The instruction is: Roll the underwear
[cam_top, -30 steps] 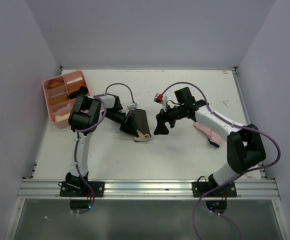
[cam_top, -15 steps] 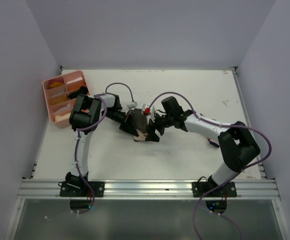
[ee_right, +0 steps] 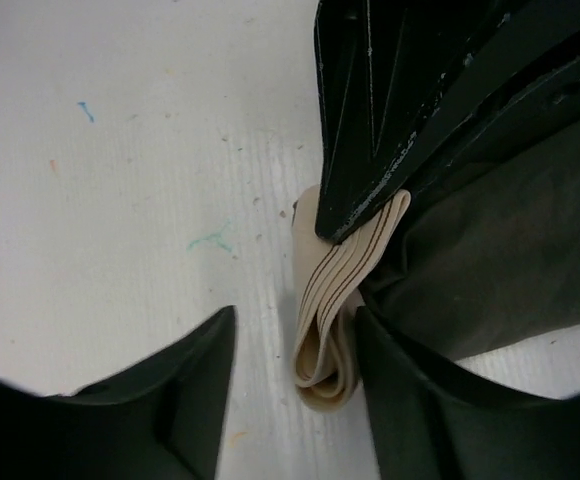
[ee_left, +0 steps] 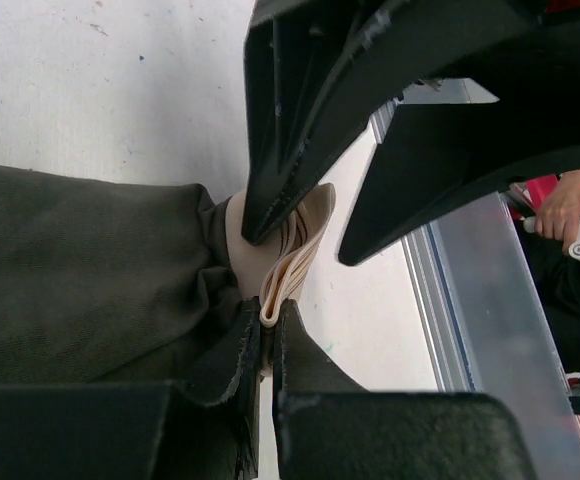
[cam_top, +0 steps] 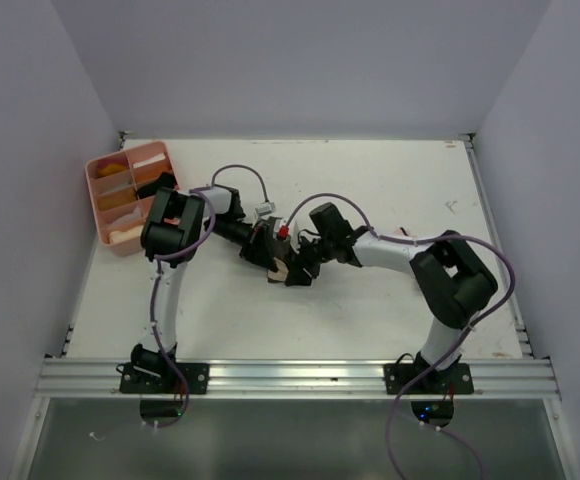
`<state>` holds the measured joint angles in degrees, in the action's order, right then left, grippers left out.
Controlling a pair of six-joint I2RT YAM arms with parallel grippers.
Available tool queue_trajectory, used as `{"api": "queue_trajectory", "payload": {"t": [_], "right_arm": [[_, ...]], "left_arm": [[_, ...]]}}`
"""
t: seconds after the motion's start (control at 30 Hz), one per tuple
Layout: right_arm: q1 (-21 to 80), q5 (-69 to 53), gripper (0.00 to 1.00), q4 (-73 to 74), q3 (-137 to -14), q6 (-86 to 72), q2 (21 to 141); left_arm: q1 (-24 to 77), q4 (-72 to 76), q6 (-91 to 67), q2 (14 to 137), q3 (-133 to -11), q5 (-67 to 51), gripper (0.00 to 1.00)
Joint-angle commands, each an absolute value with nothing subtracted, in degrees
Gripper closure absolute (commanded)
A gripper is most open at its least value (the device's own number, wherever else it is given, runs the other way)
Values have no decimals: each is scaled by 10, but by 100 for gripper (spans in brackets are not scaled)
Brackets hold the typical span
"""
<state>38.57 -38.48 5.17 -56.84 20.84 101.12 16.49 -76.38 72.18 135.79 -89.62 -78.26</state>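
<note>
The dark olive-brown cloth underwear [ee_left: 80, 270] lay folded in a long flat strip near the middle of the white counter [cam_top: 370, 180], its folded beige striped waistband [ee_right: 335, 300] sticking out. The left end effector [ee_left: 268, 330] was clamped shut on the cloth; the right end effector [ee_right: 295, 335] stood parted, fingers [ee_right: 180, 400] straddling the waistband.

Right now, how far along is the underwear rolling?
Done: the olive underwear is folded into a long flat strip. In hand: the left hand pinches its edge shut, and the right hand, open, straddles the beige waistband end. Left: no finished roll shows yet, so the rolling itself is to do.
</note>
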Motion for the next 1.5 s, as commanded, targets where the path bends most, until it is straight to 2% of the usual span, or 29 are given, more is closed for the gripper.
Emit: {"api": "queue_trajectory", "payload": {"t": [0.0, 0.07, 0.13, 0.17, 0.2, 0.23, 0.27, 0.37, 0.43, 0.53, 0.63, 0.73, 0.87, 0.9, 1.03, 1.07, 1.13, 1.2, 1.47], "right_arm": [[387, -391, 53, 19, -569, 203, 1020], [387, -392, 61, 15, -569, 191, 1024], [386, -396, 74, 24, -580, 183, 1031], [387, -400, 84, 28, -584, 180, 1040], [386, -404, 90, 42, -589, 176, 1046], [386, -408, 94, 53, -603, 172, 1054], [387, -414, 100, 71, -610, 167, 1072], [387, -427, 100, 97, -638, 146, 1099], [385, -448, 100, 122, -658, 132, 1125], [380, -478, 100, 144, -681, 121, 1152], [364, -511, 100, 172, -715, 102, 1183], [343, -563, 100, 175, -741, 61, 1224], [312, -630, 100, 130, -740, -24, 1263], [308, -647, 100, 105, -736, -53, 1266], [301, -662, 100, 95, -747, -83, 1293], [301, -658, 100, 99, -751, -83, 1298], [301, -651, 100, 132, -775, -79, 1319], [301, -633, 100, 173, -803, -76, 1331], [301, -590, 100, 257, -856, -76, 1387]], "left_arm": [[159, -754, 727, 1373, -911, -774, 100], [157, -754, 727, 1374, -911, -774, 100], [158, -754, 728, 1370, -910, -774, 100], [158, -754, 729, 1368, -908, -773, 100], [158, -754, 731, 1367, -907, -773, 98], [158, -752, 734, 1364, -906, -772, 93], [157, -746, 737, 1354, -901, -769, 79], [152, -700, 693, 1322, -883, -748, 64], [145, -617, 649, 1266, -855, -731, 57], [125, -490, 535, 1163, -818, -686, 52], [98, -411, 513, 1061, -794, -631, 50], [83, -357, 540, 956, -733, -561, 48], [83, -314, 659, 799, -611, -512, 43], [86, -285, 674, 775, -548, -501, 43], [135, -173, 750, 663, -379, -426, 44], [174, -148, 786, 623, -346, -390, 44], [211, -62, 813, 592, -261, -370, 44], [257, -33, 834, 578, -232, -350, 46], [343, 65, 821, 647, -205, -313, 44]]}}
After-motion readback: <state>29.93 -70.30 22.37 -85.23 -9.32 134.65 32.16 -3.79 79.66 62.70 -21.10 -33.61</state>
